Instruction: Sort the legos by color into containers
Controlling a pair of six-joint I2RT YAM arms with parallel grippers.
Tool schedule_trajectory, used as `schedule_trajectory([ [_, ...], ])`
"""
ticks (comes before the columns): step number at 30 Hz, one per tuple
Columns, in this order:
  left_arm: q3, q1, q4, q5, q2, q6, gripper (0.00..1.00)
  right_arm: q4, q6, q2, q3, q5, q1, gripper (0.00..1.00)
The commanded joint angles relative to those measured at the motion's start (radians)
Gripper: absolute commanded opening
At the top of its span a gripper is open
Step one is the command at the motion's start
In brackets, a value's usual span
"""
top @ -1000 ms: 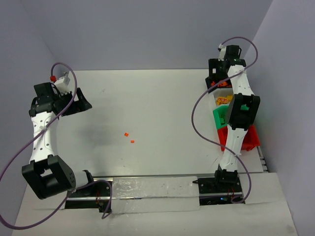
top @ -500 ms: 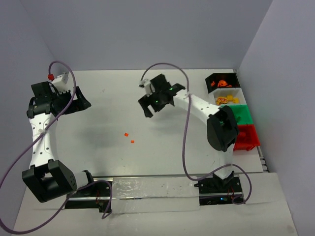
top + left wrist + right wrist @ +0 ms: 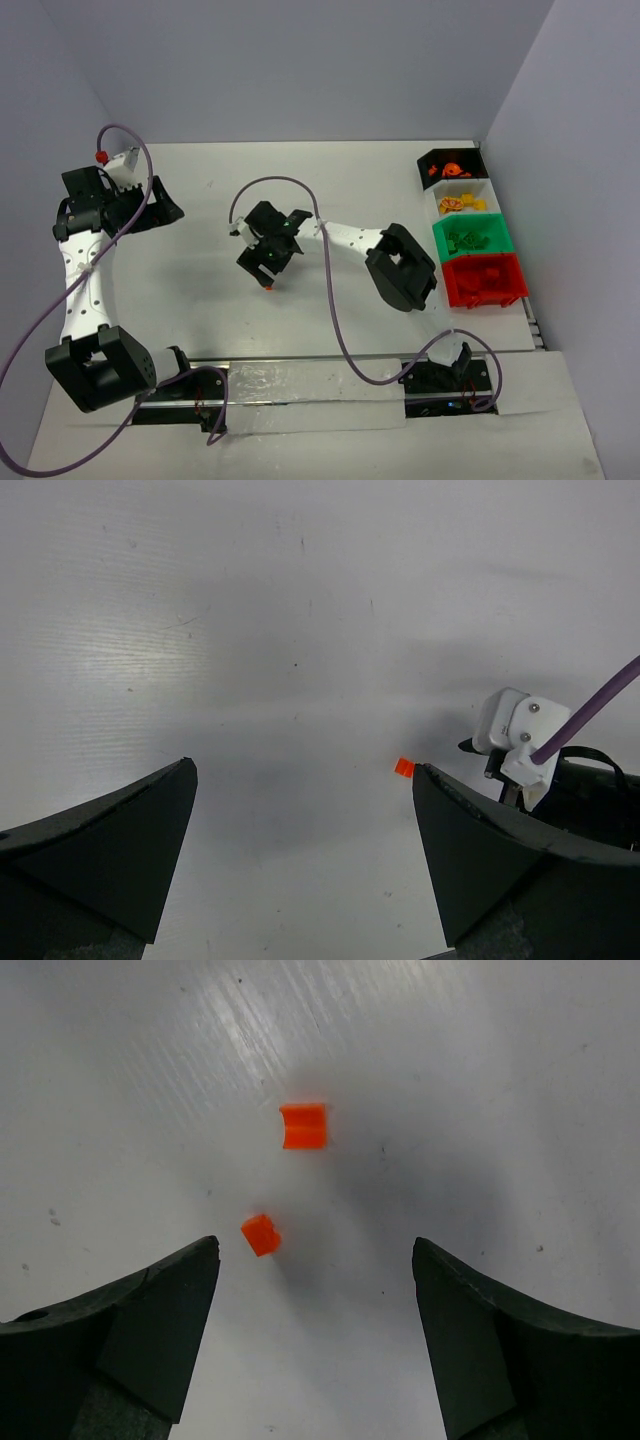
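Four bins sit joined in one row. The black bin (image 3: 424, 168) at the far end holds orange bits (image 3: 448, 168). Next to it, the white bin (image 3: 433, 198) holds yellow bits (image 3: 460, 204). The green bin (image 3: 438, 240) holds green bits (image 3: 472, 238), and the red bin (image 3: 452, 290) at the near end holds red bits (image 3: 488, 278). Two orange legos lie loose on the table (image 3: 330, 180), well apart from the row. The right gripper (image 3: 315, 1250) hangs over them with its jaws apart and nothing between them. The near brick (image 3: 260, 1234) lies just beside one fingertip (image 3: 205, 1252), and the far brick (image 3: 303, 1125) sits a little beyond it. The left gripper (image 3: 160, 208) is farther still from the row, with its jaws wide apart and empty.
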Motion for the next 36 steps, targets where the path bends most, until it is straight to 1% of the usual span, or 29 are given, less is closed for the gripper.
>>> schedule_trajectory([
  [1, 0.038, 0.007, 0.005, 0.027, -0.012, 0.002, 0.99, -0.013, -0.018, 0.052, 0.100, 0.022, 0.015, 0.78],
  [5, 0.039, 0.008, 0.003, 0.027, -0.010, 0.005, 0.99, -0.025, -0.028, 0.102, 0.147, 0.030, 0.020, 0.72],
  [11, 0.032, 0.007, 0.008, 0.019, -0.014, 0.007, 0.99, -0.037, -0.039, 0.164, 0.209, 0.037, 0.021, 0.59],
  [14, 0.028, 0.006, 0.010, 0.018, -0.014, 0.007, 0.99, -0.040, -0.037, 0.178, 0.220, 0.030, 0.021, 0.55],
  [16, 0.024, 0.007, 0.011, 0.016, -0.016, 0.007, 0.99, -0.042, -0.035, 0.185, 0.226, 0.026, 0.021, 0.50],
  [21, 0.027, 0.007, 0.011, 0.015, -0.011, 0.007, 0.99, -0.047, -0.034, 0.187, 0.225, 0.029, 0.035, 0.50],
  [27, 0.026, 0.008, 0.014, 0.017, -0.010, 0.005, 0.99, -0.020, -0.037, 0.172, 0.182, 0.057, 0.056, 0.49],
  [31, 0.029, 0.007, 0.011, 0.013, -0.010, 0.007, 0.99, -0.014, -0.045, 0.178, 0.172, 0.065, 0.067, 0.43],
  [33, 0.029, 0.008, 0.011, 0.011, -0.010, 0.007, 0.99, -0.012, -0.046, 0.180, 0.167, 0.065, 0.068, 0.36],
  [35, 0.029, 0.006, 0.009, 0.011, -0.010, 0.008, 0.99, -0.009, -0.046, 0.178, 0.162, 0.068, 0.068, 0.34],
  [36, 0.029, 0.006, 0.009, 0.010, -0.011, 0.008, 0.99, -0.007, -0.048, 0.178, 0.158, 0.070, 0.068, 0.30],
])
